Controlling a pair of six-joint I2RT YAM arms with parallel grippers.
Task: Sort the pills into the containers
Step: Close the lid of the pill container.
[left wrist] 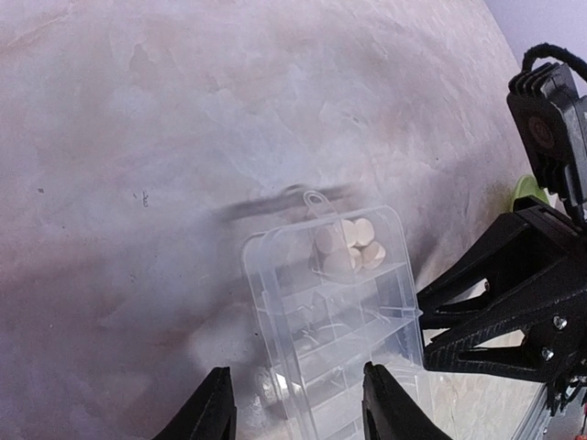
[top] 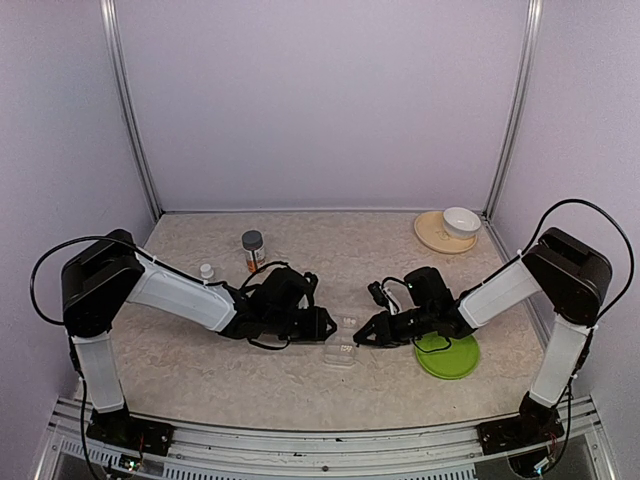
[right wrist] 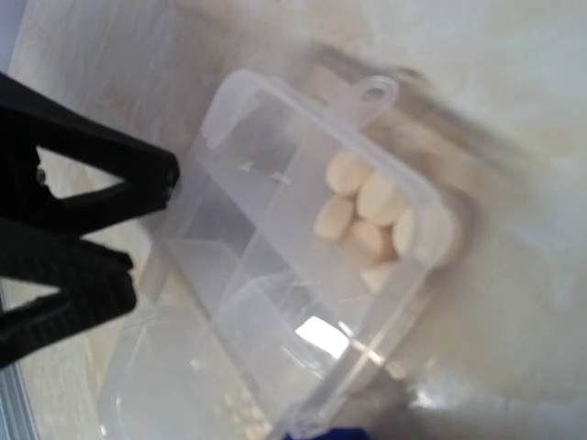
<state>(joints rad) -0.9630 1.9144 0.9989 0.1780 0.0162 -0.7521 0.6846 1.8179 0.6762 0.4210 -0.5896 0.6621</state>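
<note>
Showing the clear pill box [left wrist: 335, 307] on the surface [left wrist: 174, 137], its near end between the parted jaws of the left tool [left wrist: 295, 371]. White pills [left wrist: 348, 247] fill the compartment farthest from that tool. The right tool [left wrist: 424, 321] is nearly closed at the box's side; whether it grips cannot be told.

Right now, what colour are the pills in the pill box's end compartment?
The pills are pale cream, clearest in the right wrist view.

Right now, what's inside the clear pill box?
Pale round pills sit clustered in the end compartment of the pill box, by its hanging tab. Blur and glare hide what the other compartments hold.
</note>
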